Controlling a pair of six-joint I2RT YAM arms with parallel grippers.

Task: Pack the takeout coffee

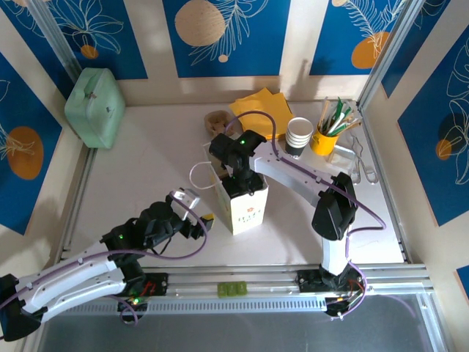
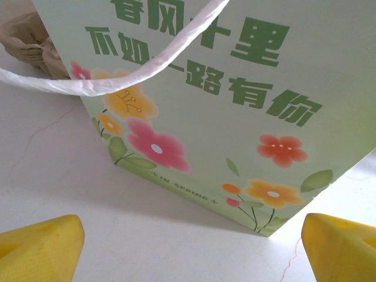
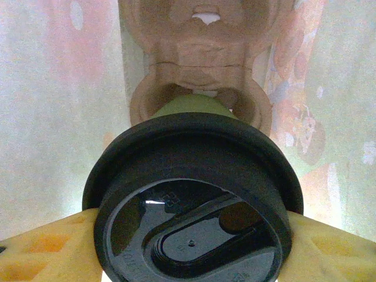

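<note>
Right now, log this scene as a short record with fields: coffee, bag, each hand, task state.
coffee: takeout coffee, black lid on, lid facing up
right hand: right hand shut on the cup, reaching down into the paper bag
bag: upright mid-table, floral print, white handle
inside bag: brown pulp carrier below the cup
left hand: left hand open, empty, raised beside the bag
task state: cup in the bag, not yet released
</note>
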